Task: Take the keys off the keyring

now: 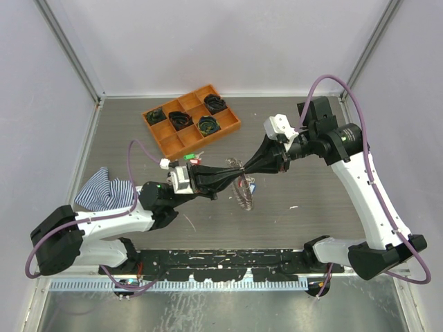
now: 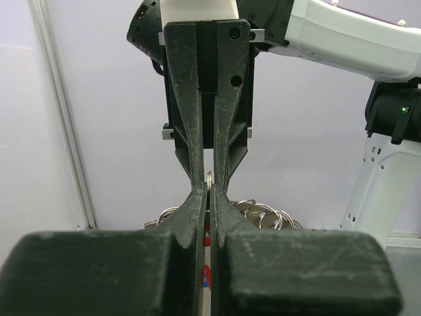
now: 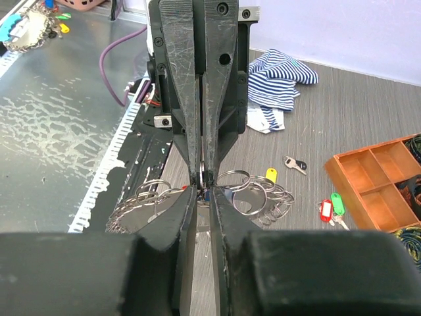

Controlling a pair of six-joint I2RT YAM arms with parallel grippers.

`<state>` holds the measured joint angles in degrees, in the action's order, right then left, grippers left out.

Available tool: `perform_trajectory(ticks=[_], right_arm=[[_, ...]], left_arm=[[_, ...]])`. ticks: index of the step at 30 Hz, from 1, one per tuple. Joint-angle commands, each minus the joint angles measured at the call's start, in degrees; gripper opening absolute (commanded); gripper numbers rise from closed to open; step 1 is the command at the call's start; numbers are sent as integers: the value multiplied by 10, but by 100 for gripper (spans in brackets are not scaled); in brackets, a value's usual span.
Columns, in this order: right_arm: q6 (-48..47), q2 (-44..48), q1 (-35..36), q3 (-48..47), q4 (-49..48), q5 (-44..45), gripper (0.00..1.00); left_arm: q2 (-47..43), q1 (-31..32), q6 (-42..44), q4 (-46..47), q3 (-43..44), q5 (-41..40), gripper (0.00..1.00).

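while the left gripper [image 1: 232,168] pinches it, the keyring [image 1: 244,194] hangs

Grey wood-grain table [image 1: 118,124] enclosed by pale lavender walls [image 1: 228,41] with aluminium corner posts [image 1: 69,48].

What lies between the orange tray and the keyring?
Loose keys, red- and green-tagged, beside the tray, plus a black-headed key; clearest in the right wrist view.
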<state>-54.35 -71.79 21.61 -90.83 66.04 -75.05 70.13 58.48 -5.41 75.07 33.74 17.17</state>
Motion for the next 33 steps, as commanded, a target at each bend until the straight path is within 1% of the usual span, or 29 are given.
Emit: perform_trajectory(ticks=[1,3,4,5,7,11,12,14,16,17,19,21,23,25,26,27,29,33], right_arm=[[-8,0,-2,-7,0,-20,18],[-10,0,-2,-5,-1,-20,17],[-11,0,-2,-5,-1,-21,15],[-12,-1,-2,-5,0,-22,12],[-29,0,-2,-8,13,-25,2],[-58,8,-2,-7,31,-4,1],[-61,10,-2,-6,33,5,1],[-65,14,-2,-4,34,20,1],[-80,17,-2,-3,43,39,1],[-92,17,-2,-2,48,51,1],[-132,18,-2,1,69,80,1],[-178,18,-2,4,93,108,1],[-250,17,-2,10,127,137,1],[-324,12,-1,14,163,159,1],[-357,10,-1,17,174,163,1],[-367,7,0,18,175,164,1],[-376,1,3,18,175,155,1],[-398,-4,8,31,175,117,1]], left_arm=[[-1,-3,-6,54,35,6,0],[-1,-3,-6,53,36,6,0],[0,-3,-6,53,37,8,0],[0,-3,-8,51,37,10,0],[0,-3,-9,47,38,11,0],[-10,-3,-4,31,33,13,0],[-16,-3,0,22,30,14,2],[-31,-3,9,-4,21,15,15],[-59,-3,23,-37,7,18,32],[-74,-3,31,-60,1,19,38],[-116,-4,50,-129,-8,23,47],[-165,-5,67,-231,-11,27,52],[-209,-5,74,-329,-12,29,55],[-234,-5,74,-389,-19,40,56],[-240,-5,67,-398,-27,43,55],[-239,-5,55,-396,-37,45,55],[-224,-6,27,-361,-53,50,52],[-174,-5,-14,-292,-70,59,39]])
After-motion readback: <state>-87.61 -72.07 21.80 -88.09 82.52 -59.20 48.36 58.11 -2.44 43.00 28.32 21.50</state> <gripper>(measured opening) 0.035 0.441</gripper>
